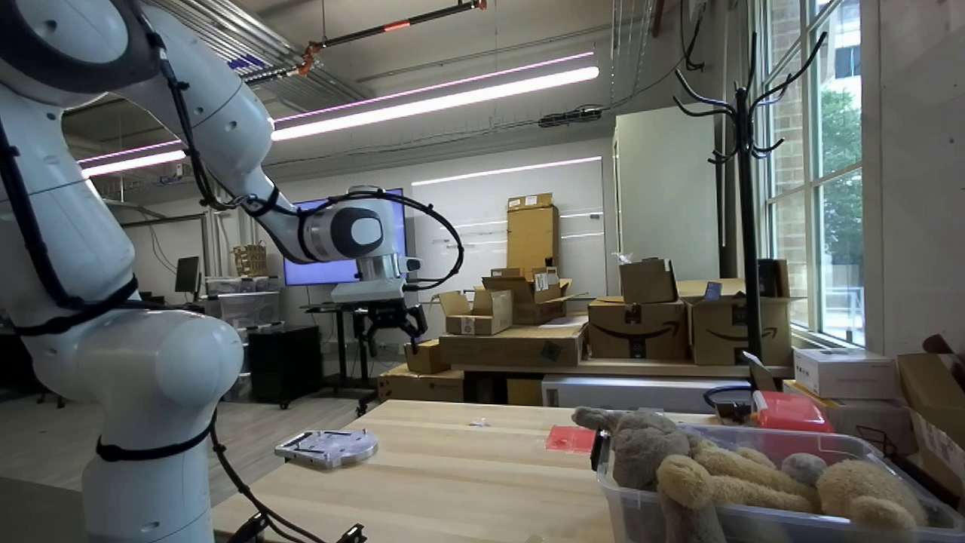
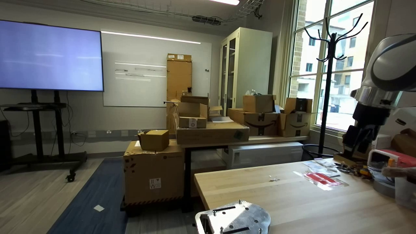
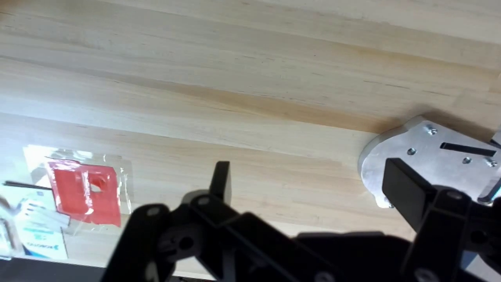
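We are seeing the gripper (image 3: pixel 311 182) hanging wide, empty, above a table (image 3: pixel 235 78) supporting the plate (image 3: pixel 442 170); film (image 3: pixel 125 184) is perhaps securing the red sheet (image 3: pixel 72 192).

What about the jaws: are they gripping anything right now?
No, in the wrist view the jaws stand well apart, with wooden tabletop visible between them and no object held.

The table (image 3: pixel 235 98) is smooth, low-sheen wood. On it lie a smooth metal plate (image 3: pixel 442 166) and a glossy red packet (image 3: pixel 74 192), apparently plastic; a clear plastic tub (image 1: pixel 807 443) on the table holds fuzzy plush toys (image 1: pixel 761 490).
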Controlling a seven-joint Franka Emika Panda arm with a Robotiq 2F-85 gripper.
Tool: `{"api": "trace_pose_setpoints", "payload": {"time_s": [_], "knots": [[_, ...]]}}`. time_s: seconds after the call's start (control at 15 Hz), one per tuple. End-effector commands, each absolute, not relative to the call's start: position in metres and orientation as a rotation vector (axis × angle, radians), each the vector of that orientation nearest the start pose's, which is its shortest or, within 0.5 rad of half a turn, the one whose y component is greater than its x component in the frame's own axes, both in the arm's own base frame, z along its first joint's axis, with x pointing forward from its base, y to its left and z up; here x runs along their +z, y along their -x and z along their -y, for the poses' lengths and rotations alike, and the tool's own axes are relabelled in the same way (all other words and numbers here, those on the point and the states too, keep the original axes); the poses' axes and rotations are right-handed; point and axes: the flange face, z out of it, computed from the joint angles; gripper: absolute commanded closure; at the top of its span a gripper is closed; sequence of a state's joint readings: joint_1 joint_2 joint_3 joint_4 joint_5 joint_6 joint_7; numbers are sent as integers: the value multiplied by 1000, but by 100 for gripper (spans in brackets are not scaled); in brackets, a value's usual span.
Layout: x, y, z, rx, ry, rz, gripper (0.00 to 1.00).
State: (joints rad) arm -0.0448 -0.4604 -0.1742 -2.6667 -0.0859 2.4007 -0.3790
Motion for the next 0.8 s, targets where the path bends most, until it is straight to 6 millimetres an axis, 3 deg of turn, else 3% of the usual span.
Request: {"api": "trace_pose_setpoints", "payload": {"time_s": [0.0, 0.4, 0.73], "knots": [[360, -420, 94, -284, 3198, 272, 0], [266, -456, 105, -180, 3235, 234, 0], [212, -473, 107, -66, 3210, 279, 0]]}}
